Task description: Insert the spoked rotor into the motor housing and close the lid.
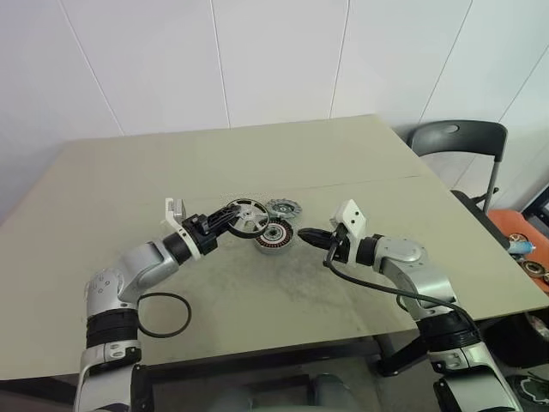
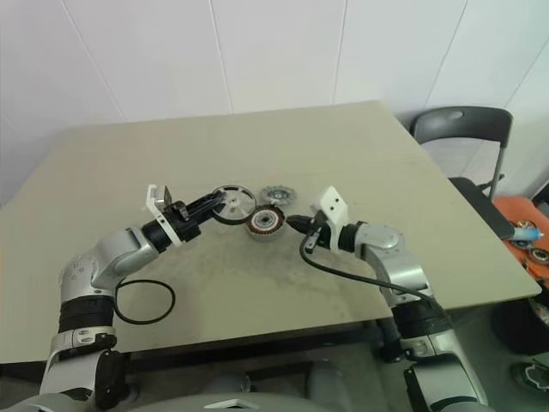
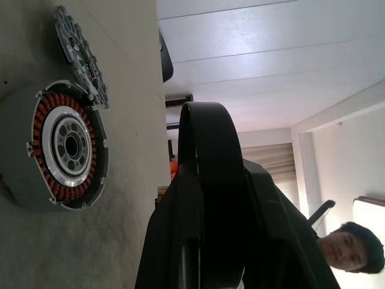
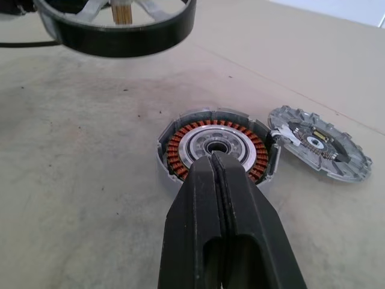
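Note:
My left gripper [image 1: 226, 221] is shut on the dark rim of the spoked rotor [image 1: 247, 215] and holds it roughly level well above the table, left of the motor housing [image 1: 274, 236]. The housing lies flat, its copper windings and hub [image 4: 215, 144] facing up. Behind the housing and touching its rim lies the lid [image 1: 281, 209], a ribbed grey disc. My right gripper [image 1: 302, 236] is shut with nothing in it, its tip right at the housing's right side. In the left wrist view the rotor's rim [image 3: 207, 138] stands between the fingers.
A thin black loop [image 1: 163, 314] lies on the table near my left elbow. A dark chair [image 1: 456, 140] stands past the table's right corner, with orange clutter [image 1: 525, 245] on the floor beyond. A person [image 3: 352, 253] shows in the left wrist view.

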Controlling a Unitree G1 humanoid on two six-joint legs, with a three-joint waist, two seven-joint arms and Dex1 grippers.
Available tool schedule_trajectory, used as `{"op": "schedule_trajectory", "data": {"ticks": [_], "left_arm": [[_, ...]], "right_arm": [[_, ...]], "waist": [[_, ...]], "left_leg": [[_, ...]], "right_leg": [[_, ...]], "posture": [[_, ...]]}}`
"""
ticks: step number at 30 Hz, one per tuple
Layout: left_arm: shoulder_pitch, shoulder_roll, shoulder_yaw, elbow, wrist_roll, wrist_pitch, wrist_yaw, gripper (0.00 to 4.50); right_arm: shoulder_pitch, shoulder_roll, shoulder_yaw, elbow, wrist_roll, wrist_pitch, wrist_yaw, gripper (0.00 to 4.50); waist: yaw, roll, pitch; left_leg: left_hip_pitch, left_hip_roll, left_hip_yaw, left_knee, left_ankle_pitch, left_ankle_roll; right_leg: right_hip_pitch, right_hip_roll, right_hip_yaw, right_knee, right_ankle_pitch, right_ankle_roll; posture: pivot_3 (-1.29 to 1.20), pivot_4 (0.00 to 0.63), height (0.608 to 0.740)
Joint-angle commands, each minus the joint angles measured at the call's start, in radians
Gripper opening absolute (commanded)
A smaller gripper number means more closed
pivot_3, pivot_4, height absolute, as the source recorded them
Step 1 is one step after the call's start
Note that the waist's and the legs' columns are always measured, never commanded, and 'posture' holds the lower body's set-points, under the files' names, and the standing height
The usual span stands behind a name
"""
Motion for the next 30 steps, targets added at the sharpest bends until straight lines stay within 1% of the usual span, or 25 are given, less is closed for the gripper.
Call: {"op": "schedule_trajectory", "data": {"ticks": [1, 4, 7, 13, 15, 19, 25, 30], "left_arm": [[-0.014, 0.016, -0.013, -0.022, 0.023, 0.013, -0.059, 0.44], [-0.045, 0.005, 0.004, -0.020, 0.030, -0.015, -0.094, 0.44], [-0.115, 0.007, 0.027, -0.006, 0.042, -0.049, -0.135, 0.44], [-0.212, 0.058, 0.072, 0.006, 0.052, -0.081, -0.162, 0.44], [-0.220, 0.070, 0.080, 0.011, 0.052, -0.089, -0.150, 0.44], [-0.194, 0.101, 0.061, 0.024, 0.109, -0.056, -0.177, 0.44], [-0.164, 0.075, 0.036, 0.020, 0.163, -0.026, -0.237, 0.44], [-0.159, 0.057, 0.031, -0.009, 0.160, -0.002, -0.243, 0.44]], "right_arm": [[-0.007, 0.002, -0.023, -0.048, 0.020, -0.002, -0.005, 0.00], [0.006, -0.004, -0.030, -0.073, 0.024, 0.007, -0.013, 0.00], [0.016, -0.012, -0.042, -0.080, 0.027, 0.011, -0.015, 0.00], [0.014, 0.004, -0.040, -0.071, 0.024, 0.007, -0.027, 0.00], [0.009, 0.008, -0.035, -0.067, 0.022, 0.005, -0.028, 0.00], [0.006, 0.013, -0.032, -0.067, 0.022, 0.006, -0.026, 0.00], [0.004, 0.013, -0.034, -0.066, 0.021, 0.007, -0.028, 0.00], [0.006, 0.015, -0.035, -0.064, 0.021, 0.006, -0.032, 0.00]], "waist": [[0.000, 0.000, 0.000], [-0.001, 0.000, 0.000], [0.001, 0.000, 0.000], [-0.007, 0.000, 0.000], [-0.007, 0.000, 0.000], [-0.003, -0.001, 0.001], [0.001, -0.001, 0.001], [-0.004, -0.001, 0.001]], "left_leg": [[0.000, 0.000, 0.000, 0.000, 0.000, 0.000], [0.000, 0.000, 0.000, 0.000, 0.000, 0.000], [0.000, 0.000, 0.000, 0.000, 0.000, 0.000], [0.000, 0.000, 0.001, -0.001, 0.000, 0.000], [0.000, 0.001, 0.001, -0.001, 0.000, 0.000], [0.000, 0.001, 0.001, -0.001, 0.000, 0.000], [0.000, 0.000, 0.001, -0.001, 0.000, 0.000], [0.000, 0.000, 0.001, -0.001, 0.000, 0.000]], "right_leg": [[0.000, 0.000, 0.000, 0.000, 0.000, 0.000], [0.000, 0.000, 0.000, 0.000, 0.000, 0.000], [0.000, 0.000, 0.000, 0.000, 0.000, 0.000], [-0.001, 0.000, 0.000, 0.000, 0.000, 0.000], [-0.001, 0.000, 0.000, 0.000, 0.000, 0.000], [-0.002, 0.000, 0.000, 0.000, 0.000, 0.000], [-0.001, 0.000, 0.000, 0.000, 0.000, 0.000], [-0.001, 0.000, 0.000, 0.000, 0.000, 0.000]], "posture": [[0.00, 0.000, 0.740], [0.00, 0.000, 0.740], [0.00, 0.000, 0.740], [0.00, 0.000, 0.740], [0.00, 0.000, 0.740], [0.00, 0.000, 0.740], [0.00, 0.000, 0.740], [0.00, 0.000, 0.740]]}}
